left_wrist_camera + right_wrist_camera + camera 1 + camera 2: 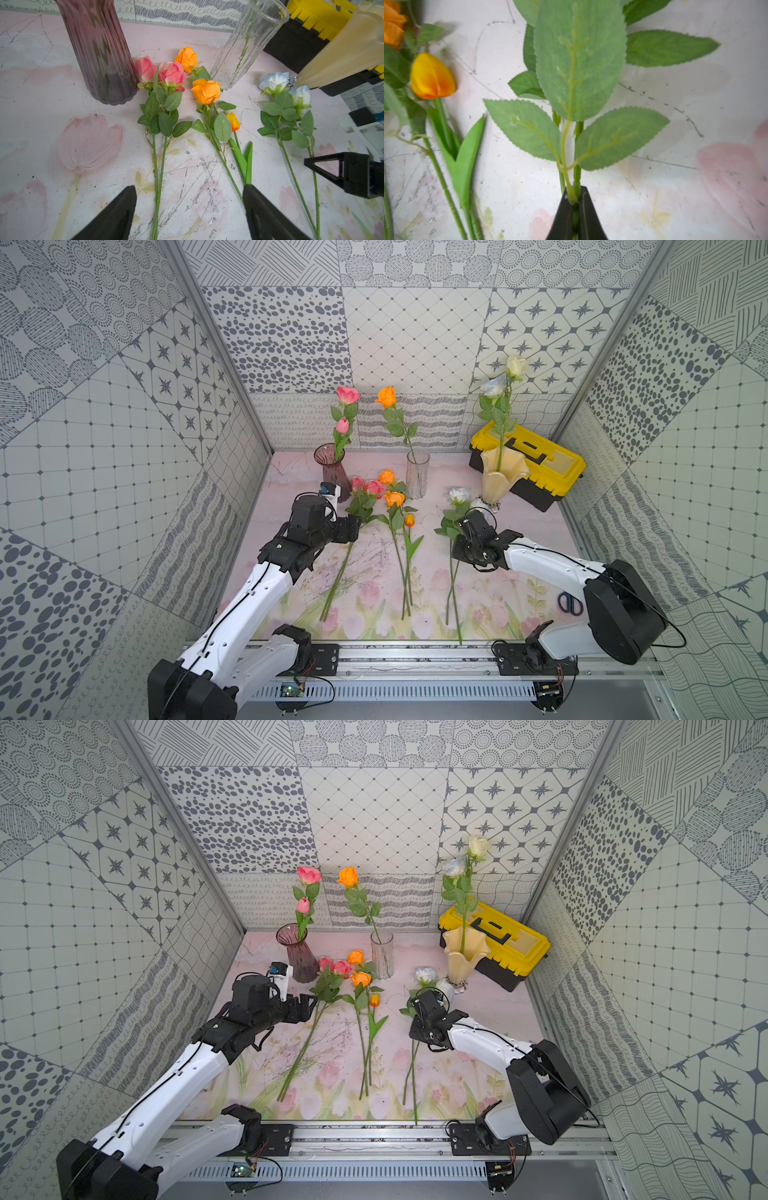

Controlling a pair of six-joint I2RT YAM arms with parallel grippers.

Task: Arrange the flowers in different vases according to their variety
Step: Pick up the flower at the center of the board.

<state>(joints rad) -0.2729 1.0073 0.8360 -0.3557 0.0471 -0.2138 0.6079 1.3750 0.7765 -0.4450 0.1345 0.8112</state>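
3 vases stood along the back of the worktop (286,477): the purple vase (330,468) at 11 o'clock, the clear vase (417,477) at 12 and the cream vase (498,479) at 1, just in front of the yellow toolbox (540,464). I saw a pink rose (348,394) and a pink tulip bud (342,425) standing in the purple vase, 1 orange rose (386,396) in the clear vase, and a pale-blue rose (493,386) with a cream rose (516,366) in the cream vase.

The rest lay flat mid-worktop, heads toward 12 and stems toward 6. These were 2 loose pink roses (171,73) beside the purple vase's base, 2 loose orange roses (205,91) with an orange tulip bud (233,121) near the clear vase, and 2 white roses (273,80) near the cream vase's foot.

My right end effector (575,197) was clamped on 1 white rose's stem just below the leaves. 1 stem clearly sat between the fingers; the second lay outside them.

My left end effector (189,187) hung with its jaws wide apart above the loose pink roses' stems, gripping nothing.

Scissors (570,603) lay at 4 o'clock by the right arm.
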